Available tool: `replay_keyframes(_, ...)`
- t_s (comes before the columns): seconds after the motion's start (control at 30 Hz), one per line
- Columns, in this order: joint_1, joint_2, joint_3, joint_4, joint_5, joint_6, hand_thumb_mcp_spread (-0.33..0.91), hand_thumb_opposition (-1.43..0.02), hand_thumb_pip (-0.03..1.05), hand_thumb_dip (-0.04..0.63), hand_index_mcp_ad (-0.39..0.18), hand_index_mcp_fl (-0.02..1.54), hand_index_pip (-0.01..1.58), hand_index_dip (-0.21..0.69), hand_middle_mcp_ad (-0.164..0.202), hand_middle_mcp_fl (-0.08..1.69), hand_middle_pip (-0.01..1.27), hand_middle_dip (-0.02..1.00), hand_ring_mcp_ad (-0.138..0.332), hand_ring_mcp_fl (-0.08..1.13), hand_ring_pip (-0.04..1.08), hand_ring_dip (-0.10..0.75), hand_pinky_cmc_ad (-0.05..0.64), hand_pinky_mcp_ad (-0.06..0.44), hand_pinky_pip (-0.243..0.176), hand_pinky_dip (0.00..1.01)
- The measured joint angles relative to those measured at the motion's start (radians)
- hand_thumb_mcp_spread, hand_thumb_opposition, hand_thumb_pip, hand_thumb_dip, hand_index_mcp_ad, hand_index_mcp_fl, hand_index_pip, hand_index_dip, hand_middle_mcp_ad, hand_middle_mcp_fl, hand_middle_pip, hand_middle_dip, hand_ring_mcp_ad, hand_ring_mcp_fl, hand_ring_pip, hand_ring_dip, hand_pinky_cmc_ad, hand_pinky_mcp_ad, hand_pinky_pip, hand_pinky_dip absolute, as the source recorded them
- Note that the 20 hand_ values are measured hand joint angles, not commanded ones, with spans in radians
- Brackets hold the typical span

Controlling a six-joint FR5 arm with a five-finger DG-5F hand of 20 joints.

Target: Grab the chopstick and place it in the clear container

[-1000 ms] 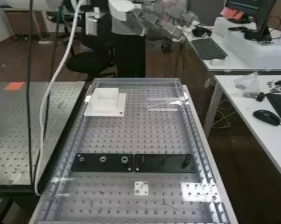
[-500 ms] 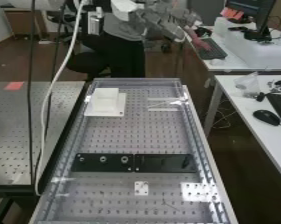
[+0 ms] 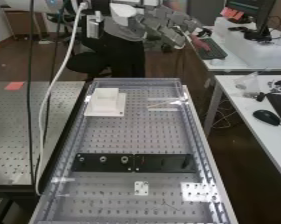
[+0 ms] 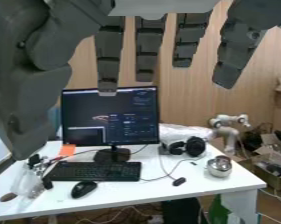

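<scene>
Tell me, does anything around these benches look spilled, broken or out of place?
Nothing looks spilled or broken. Two things look untidy: a crumpled clear bag lies loose near the mouse, and a white cable droops in front of the left-hand bench.

"Where's the arm?"
"The white arm (image 3: 32, 4) comes in at the high view's upper left."
"And the robot hand (image 3: 165, 27)?"
"Up near the top edge, slanting down to the right."
"How are its fingers (image 4: 109, 57)?"
"Nearly straight and spread, with the thumb (image 4: 27, 95) off to one side."
</scene>
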Motion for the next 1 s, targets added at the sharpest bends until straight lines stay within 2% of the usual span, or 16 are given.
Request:
replay_keyframes(0.13,-0.002,-0.005,0.010,-0.005,-0.015,-0.005,0.24,-0.74,0.43,0.143,-0.187,0.44,0.06,0.314,0.005,0.20,0.11,0.30,0.117,0.03,0.12,0.185,0.510,0.380,0.003,0.18)
replay_keyframes(0.17,-0.002,-0.007,0.013,-0.007,-0.023,-0.007,0.24,-0.74,0.43,0.143,-0.201,0.44,0.06,0.314,-0.002,0.20,0.11,0.30,0.112,0.03,0.12,0.185,0.510,0.380,0.003,0.18)
replay_keyframes(0.27,-0.002,-0.012,0.022,-0.013,-0.021,-0.007,0.24,-0.74,0.43,0.143,-0.187,0.44,0.06,0.314,0.005,0.20,0.11,0.30,0.115,0.03,0.12,0.185,0.510,0.380,0.003,0.18)
replay_keyframes(0.6,-0.005,-0.025,0.034,-0.024,-0.042,0.004,0.24,-0.74,0.43,0.143,-0.190,0.44,0.05,0.297,0.000,0.22,0.11,0.29,0.113,0.05,0.12,0.185,0.510,0.380,0.003,0.18)
replay_keyframes(1.0,-0.001,-0.033,0.043,-0.027,-0.030,0.001,0.25,-0.74,0.43,0.143,-0.187,0.44,0.05,0.297,0.005,0.22,0.11,0.29,0.115,0.05,0.12,0.185,0.510,0.380,0.003,0.18)
